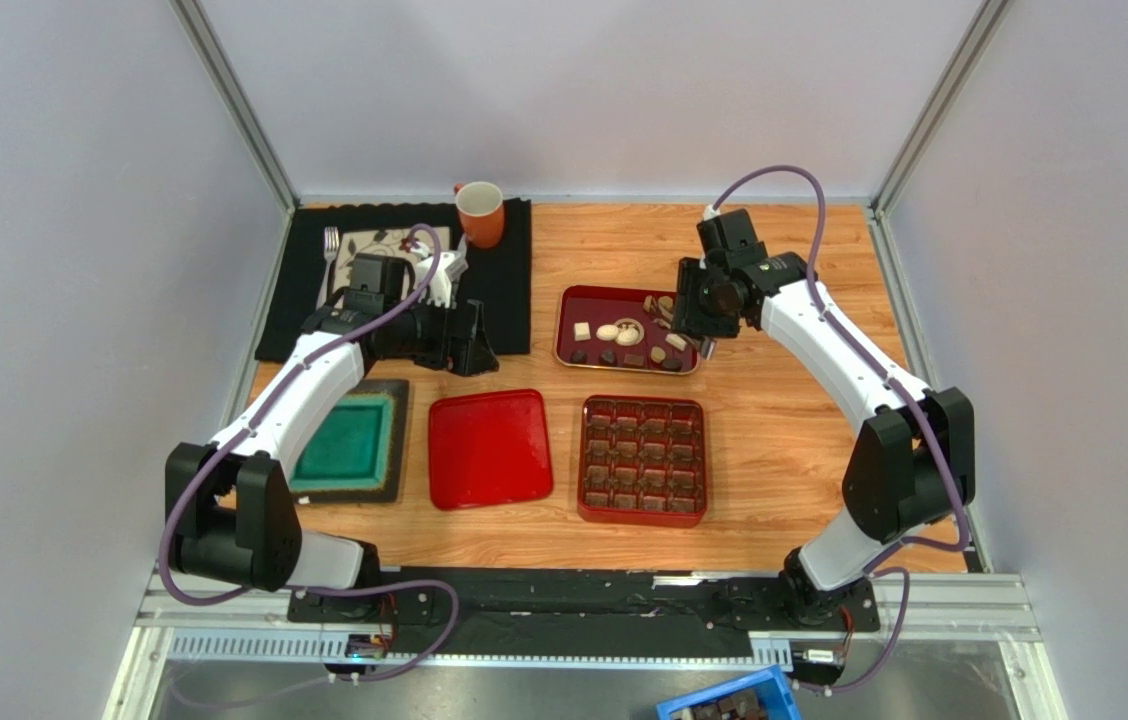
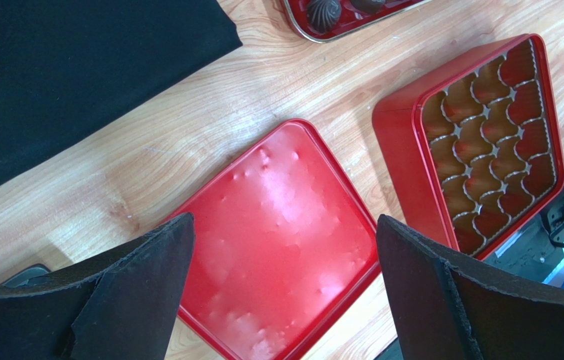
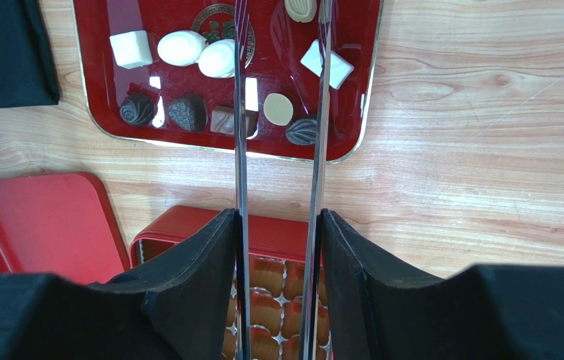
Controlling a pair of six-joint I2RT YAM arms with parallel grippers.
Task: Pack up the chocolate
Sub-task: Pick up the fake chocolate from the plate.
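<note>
Fingers (image 3: 202, 262) of the right gripper (image 3: 277, 225) are seen part-closed on thin metal tongs (image 3: 241, 112), the two blades held somewhat apart. Their tips are cut off by the picture's edge, so whether a piece is pinched cannot be told. The chocolate (image 3: 278, 109) is spread on the dark red tray (image 3: 93, 82), straight ahead of these fingers, and the blades' long axis is run from over the gridded box (image 3: 187, 225) out across the tray. The right arm is judged much the nearer. The left gripper (image 2: 283, 225) is held wide open and empty over the red lid (image 2: 277, 165), well apart from the tray
</note>
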